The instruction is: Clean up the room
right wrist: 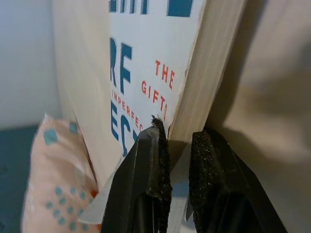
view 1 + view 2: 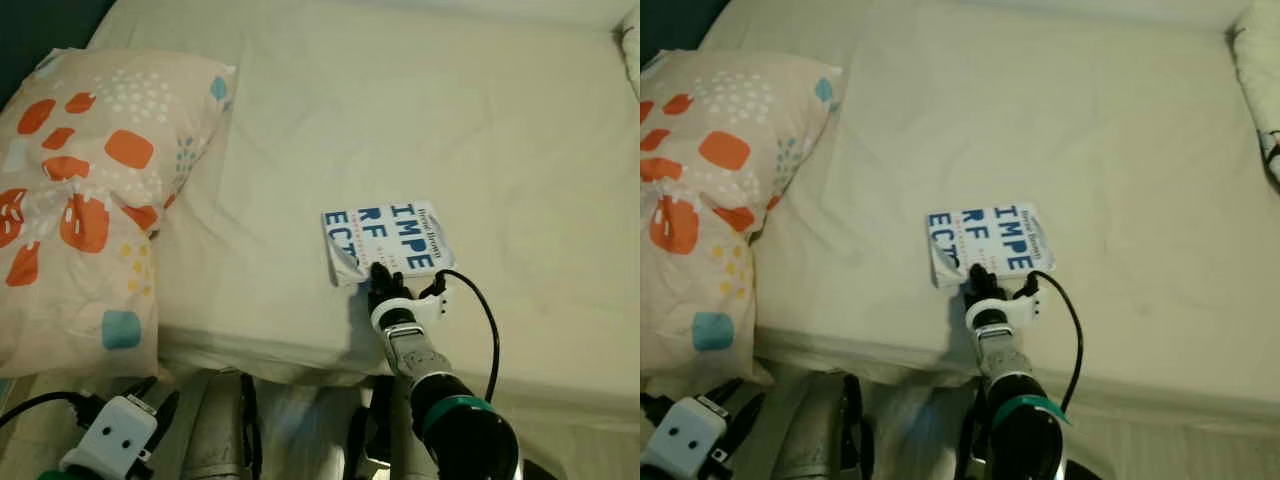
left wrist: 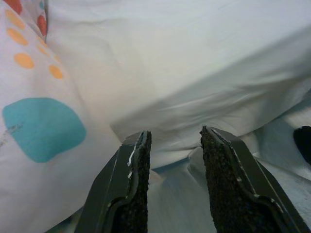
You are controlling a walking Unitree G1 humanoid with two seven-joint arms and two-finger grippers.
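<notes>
A white paperback book with large blue cover lettering (image 2: 388, 240) is lying flat on the cream bedsheet (image 2: 420, 110) near the mattress's front edge. The right gripper (image 2: 381, 276) is reaching over that edge, its two black fingers pinching the book's near edge; in the right wrist view one finger (image 1: 156, 160) is lying on the cover and the other (image 1: 204, 167) is sitting under the page block, with small red print showing beside the blue letters. A cream pillow printed with orange, teal and yellow shapes (image 2: 85, 190) is resting at the bed's left side, well apart from the book. The left gripper (image 3: 172, 145) is hanging low beside the pillow's corner, its fingers standing slightly apart and holding nothing, facing the folded sheet at the mattress edge.
</notes>
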